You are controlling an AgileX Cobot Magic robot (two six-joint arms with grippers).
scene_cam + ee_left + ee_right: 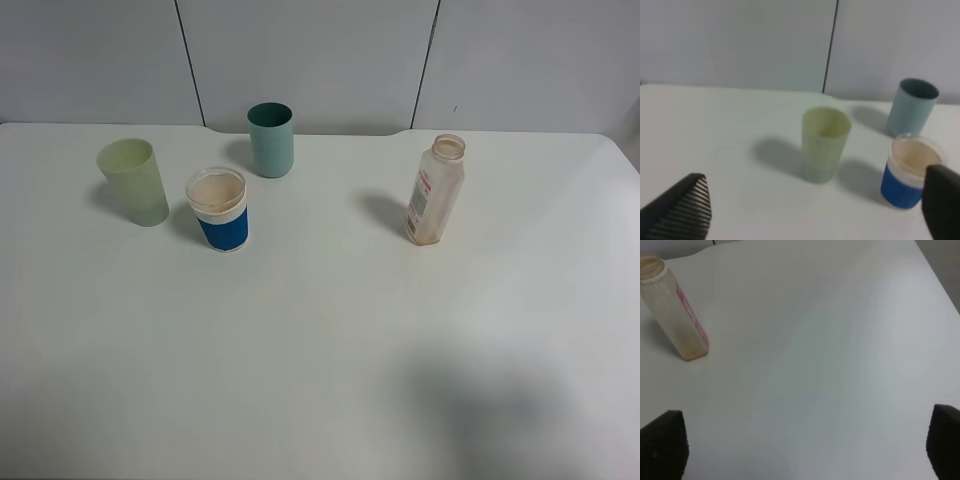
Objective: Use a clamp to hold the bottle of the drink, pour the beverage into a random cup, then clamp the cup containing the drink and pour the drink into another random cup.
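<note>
Here, the white counter (330, 330) is being seen from above with four vessels standing upright on it. The bottle (435, 191) is standing on the right side, uncapped, with only a brownish tint showing low inside it, well apart from the cups. On the left, the blue-banded cup (220, 210) is standing between and just in front of the pale yellow-green tumbler (133, 182) and the teal tumbler (271, 140), near both but touching neither. Whether any beverage is lying in the banded cup cannot be told; only its tan inside is being shown.

The left pincer (817, 210) is being held with its jaws wide apart, nothing between them, facing the yellow-green tumbler and the banded cup. The right pincer (805, 450) is likewise being held wide open and empty above bare counter, with the bottle off to one side of it. Neither pincer is appearing in the high view.
</note>
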